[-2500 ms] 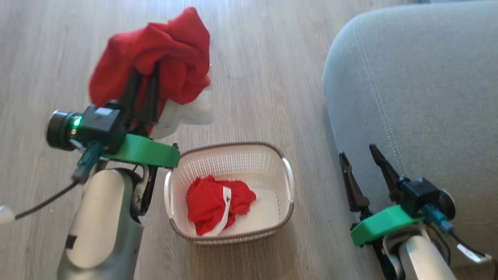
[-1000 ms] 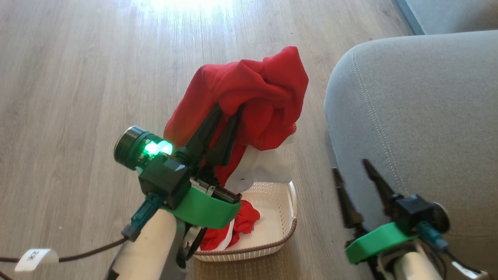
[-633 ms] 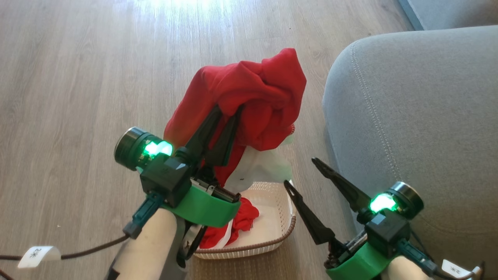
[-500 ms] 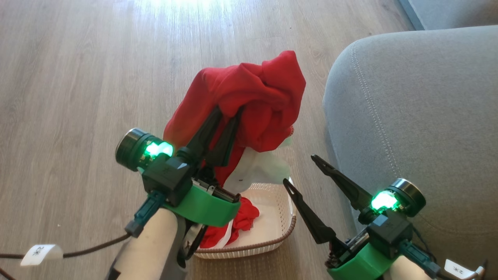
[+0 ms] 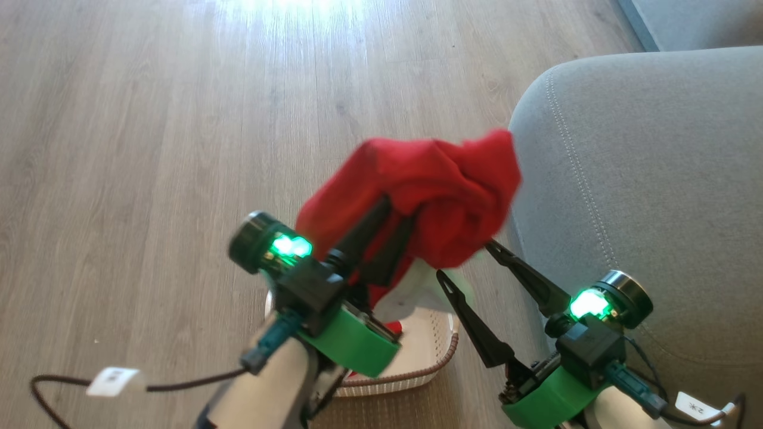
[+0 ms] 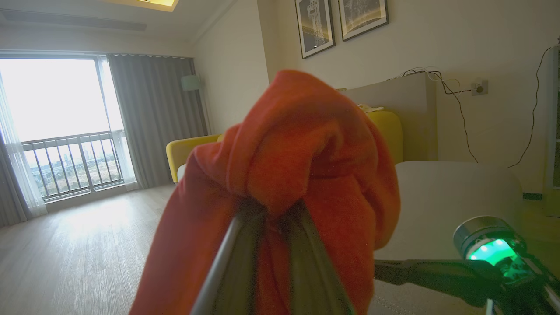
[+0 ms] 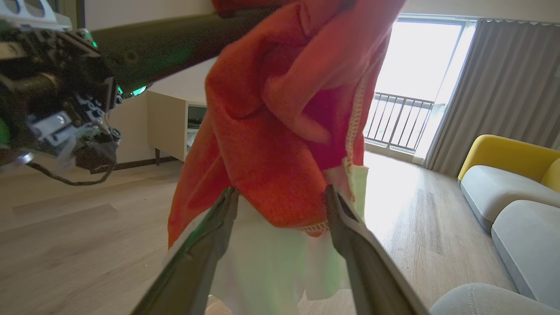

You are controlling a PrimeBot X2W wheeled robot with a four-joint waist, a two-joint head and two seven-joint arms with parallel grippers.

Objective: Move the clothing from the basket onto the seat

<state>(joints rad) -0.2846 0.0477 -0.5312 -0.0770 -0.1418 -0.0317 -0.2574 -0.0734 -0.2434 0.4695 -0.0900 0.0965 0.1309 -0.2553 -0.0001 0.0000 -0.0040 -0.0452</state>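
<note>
While the left gripper [image 5: 396, 213] clenches red clothing [image 5: 444, 182] above the basket [image 5: 444, 360], the right gripper [image 5: 464, 260] gapes beside the seat [image 5: 650, 179].

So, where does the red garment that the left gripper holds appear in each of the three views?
Head view: the red garment is at the centre, just left of the seat.
Left wrist view: centre, wrapped over the left gripper's fingers, seat at right.
Right wrist view: top centre, hanging down between the right gripper's open fingers, seat in the lower right corner.
Shared landmark: the grey seat.
</note>
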